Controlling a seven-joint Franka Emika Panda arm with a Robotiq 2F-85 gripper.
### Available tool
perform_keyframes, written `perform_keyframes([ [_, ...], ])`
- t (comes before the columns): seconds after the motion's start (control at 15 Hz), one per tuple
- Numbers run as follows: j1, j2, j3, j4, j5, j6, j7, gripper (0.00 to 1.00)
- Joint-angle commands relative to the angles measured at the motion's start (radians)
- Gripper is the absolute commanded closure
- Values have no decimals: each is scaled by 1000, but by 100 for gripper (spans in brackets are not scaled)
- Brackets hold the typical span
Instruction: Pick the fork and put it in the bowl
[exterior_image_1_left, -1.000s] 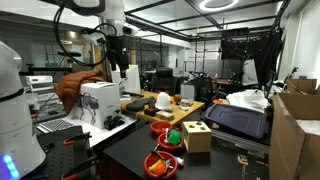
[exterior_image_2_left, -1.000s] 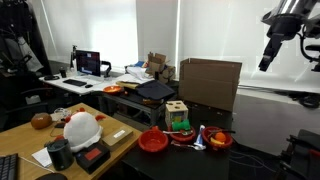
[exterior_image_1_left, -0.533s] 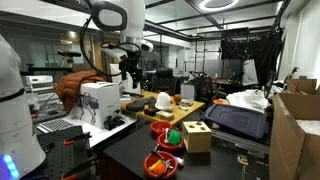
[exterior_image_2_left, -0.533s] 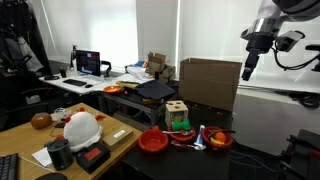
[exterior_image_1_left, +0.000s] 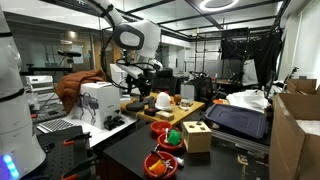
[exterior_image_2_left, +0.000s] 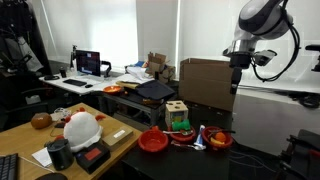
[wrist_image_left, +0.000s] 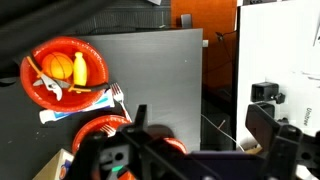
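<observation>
On dark tabletop, round red bowl, slim fork beside

Research lab, cluttered: wooden workbench, lit monitor, big cardboard box, black metal framing, 1 robot arm (ring light overhead).

The fork is slim and pale bluish. It lies flat on the dark worktop with its tines pointing toward the nearest red bowl, just off that bowl's rim. That bowl is round, shallow and upright, and holds an orange ball and a yellow bottle. A second red bowl, partly hidden in the wrist view, sits close on the fork's other side.
</observation>
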Motion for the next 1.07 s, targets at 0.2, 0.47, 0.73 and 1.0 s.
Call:
perform_keyframes([
  [0.2, -83, 225, 129, 96, -49, 15, -72, 0],
  [0.47, -110, 314, 181, 132, -133, 99, -43, 0],
  [0.73, -119, 402, 206, 153, -235, 303, 13, 0],
  [1.0, -124, 501, 216, 166, -328, 474, 118, 0],
])
